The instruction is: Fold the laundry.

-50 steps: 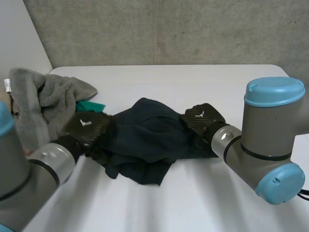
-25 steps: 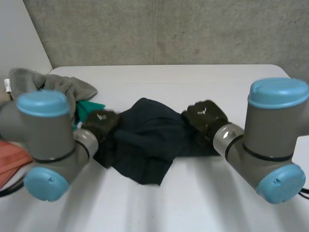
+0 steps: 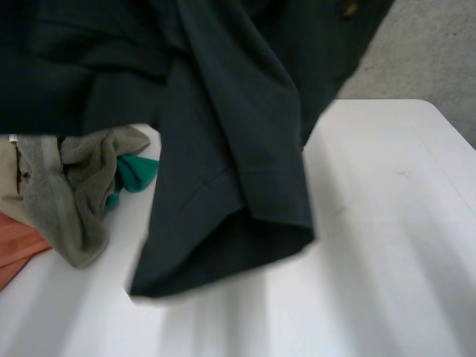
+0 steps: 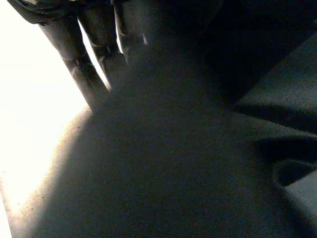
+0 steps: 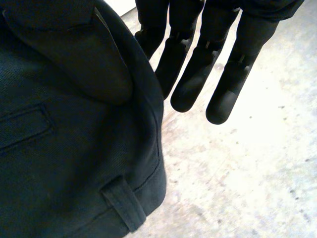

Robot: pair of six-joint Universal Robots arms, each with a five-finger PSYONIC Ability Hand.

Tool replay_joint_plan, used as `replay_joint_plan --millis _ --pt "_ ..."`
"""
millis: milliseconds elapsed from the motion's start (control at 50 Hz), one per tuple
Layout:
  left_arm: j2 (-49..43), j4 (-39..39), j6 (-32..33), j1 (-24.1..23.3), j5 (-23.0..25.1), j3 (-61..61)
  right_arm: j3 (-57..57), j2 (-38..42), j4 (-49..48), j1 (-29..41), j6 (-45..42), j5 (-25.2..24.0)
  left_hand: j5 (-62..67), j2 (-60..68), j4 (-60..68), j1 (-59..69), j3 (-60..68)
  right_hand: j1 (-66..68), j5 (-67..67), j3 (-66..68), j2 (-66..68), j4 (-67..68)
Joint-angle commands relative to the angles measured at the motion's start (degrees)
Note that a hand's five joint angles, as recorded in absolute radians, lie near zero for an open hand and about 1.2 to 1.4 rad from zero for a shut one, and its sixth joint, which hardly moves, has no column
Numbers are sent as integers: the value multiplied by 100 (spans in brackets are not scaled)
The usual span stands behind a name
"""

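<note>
A dark navy garment (image 3: 223, 149) hangs high above the white table (image 3: 387, 245), its open hem dangling just over the tabletop. In the left wrist view my left hand (image 4: 94, 54) has its fingers running down into the dark cloth (image 4: 173, 163), which drapes over them. In the right wrist view my right hand (image 5: 198, 64) holds the waistband edge of the garment (image 5: 64, 148); the thumb lies over the cloth while the fingers reach out straight beyond the edge. A belt loop (image 5: 124, 203) and a pocket slit show on that part.
A pile of laundry lies at the table's left: a grey towel (image 3: 67, 193), a green cloth (image 3: 134, 172) tucked under it and an orange cloth (image 3: 15, 249) at the near left edge. The table's right half is bare white surface.
Both hands have raised the dark garment off the table, and it now hangs close in front of the head camera. The left hand closed on the cloth during the lift.
</note>
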Motion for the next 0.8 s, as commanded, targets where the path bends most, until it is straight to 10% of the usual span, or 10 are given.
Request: replay_joint_plan --millis 20,440,480,520,800 --pt "-360 70 -301 204 421 -164 4 345 21 171 -57 22 1411 1142 1130 1361 1183 1605 1158 1187 1276 1137" --pt "-3989 3110 -205 -130 219 -833 1199 2842 -1315 435 760 304 728 460 447 678 500 1605 1158 1187 1276 1137" --pt "-4341 3445 -134 -95 298 -500 1191 3052 -1482 567 840 155 -3549 -3817 -3829 -3598 -3776 -5395 -5842 -5813 -5724 -5863" --pt "-4586 3175 -29 -113 316 -237 1217 3263 -1491 725 648 -65 -5589 -5858 -5870 -5639 -5817 -5395 -5842 -5813 -5724 -5863" --pt "-2841 2241 393 -174 -440 -1885 1753 2465 -1387 23 594 155 -5589 -5858 -5870 -5639 -5817 -5395 -5842 -5813 -5724 -5863"
